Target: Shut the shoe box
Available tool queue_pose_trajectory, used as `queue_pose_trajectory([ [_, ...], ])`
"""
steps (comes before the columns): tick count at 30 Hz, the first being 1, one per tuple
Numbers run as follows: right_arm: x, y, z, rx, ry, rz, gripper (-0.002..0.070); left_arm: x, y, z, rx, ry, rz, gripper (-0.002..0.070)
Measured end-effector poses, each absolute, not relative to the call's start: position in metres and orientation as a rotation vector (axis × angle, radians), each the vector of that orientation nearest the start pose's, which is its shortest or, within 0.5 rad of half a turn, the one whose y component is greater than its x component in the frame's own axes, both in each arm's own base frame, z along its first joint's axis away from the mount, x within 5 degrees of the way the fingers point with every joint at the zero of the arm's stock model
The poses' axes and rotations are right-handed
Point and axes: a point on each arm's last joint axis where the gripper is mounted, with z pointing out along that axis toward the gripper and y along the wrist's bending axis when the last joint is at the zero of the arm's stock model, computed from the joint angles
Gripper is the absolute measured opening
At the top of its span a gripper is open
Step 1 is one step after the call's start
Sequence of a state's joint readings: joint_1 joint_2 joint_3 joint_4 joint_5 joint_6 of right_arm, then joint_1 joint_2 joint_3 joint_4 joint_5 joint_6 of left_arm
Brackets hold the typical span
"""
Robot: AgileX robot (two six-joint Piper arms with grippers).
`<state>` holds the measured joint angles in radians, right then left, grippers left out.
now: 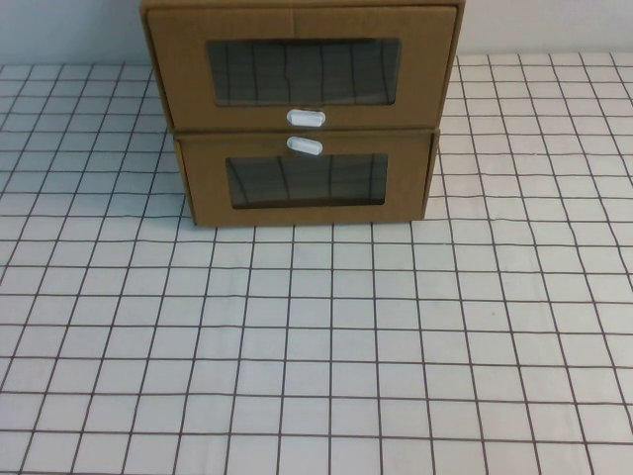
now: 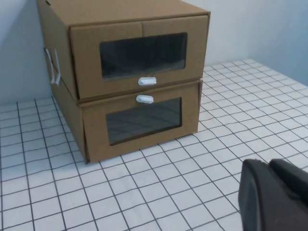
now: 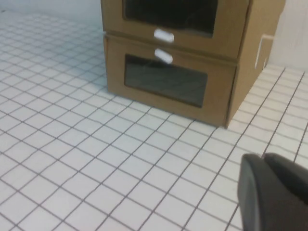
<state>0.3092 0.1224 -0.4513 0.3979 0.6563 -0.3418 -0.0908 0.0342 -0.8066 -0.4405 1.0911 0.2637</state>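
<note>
A brown cardboard box [image 1: 305, 190] with a white oval tab [image 1: 305, 146] above its clear window [image 1: 307, 180] stands at the far edge of the surface [image 1: 316, 356], about midway along it. The surface is white with a dark grid of squares. A pale plain wall [image 1: 69, 30] rises behind the far edge.

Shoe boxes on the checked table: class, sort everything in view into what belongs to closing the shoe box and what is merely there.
Belongs to the job:
- upper shoe box, tab below its window
- left claw, low and short of the stack
- right claw, likewise back from it

Merely there:
- lower cardboard box, tab above its window
- checked table
</note>
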Motion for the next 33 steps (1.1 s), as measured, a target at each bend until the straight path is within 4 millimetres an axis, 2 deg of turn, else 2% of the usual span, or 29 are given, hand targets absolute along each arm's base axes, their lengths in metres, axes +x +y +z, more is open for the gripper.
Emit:
queue_pose_trajectory([
  [8,0.032,0.034,0.266,-0.469,1.841,0.442,-0.0013,-0.023,-0.027,0.326,0.322,1.732,-0.343,-0.0005],
  [16,0.036,0.034,0.253,-0.453,1.858,0.441,-0.0014,0.000,-0.028,0.286,0.298,1.858,-0.354,-0.0005],
  [20,0.036,0.034,0.253,-0.451,1.856,0.441,-0.0013,0.008,-0.027,0.280,0.265,1.830,-0.345,-0.0005],
  [24,0.036,0.034,0.253,-0.450,1.854,0.440,-0.0013,0.010,-0.026,0.282,0.253,1.803,-0.334,-0.0005],
  [28,0.036,0.034,0.253,-0.449,1.853,0.440,-0.0013,0.021,-0.017,0.274,0.252,1.747,-0.172,-0.0005],
  [30,0.036,0.034,0.253,-0.449,1.852,0.440,-0.0013,0.030,-0.013,0.264,0.248,1.718,-0.089,-0.0005],
  [33,0.036,0.034,0.253,-0.448,1.851,0.439,-0.0013,0.042,-0.008,0.239,0.233,1.713,-0.005,-0.0005],
])
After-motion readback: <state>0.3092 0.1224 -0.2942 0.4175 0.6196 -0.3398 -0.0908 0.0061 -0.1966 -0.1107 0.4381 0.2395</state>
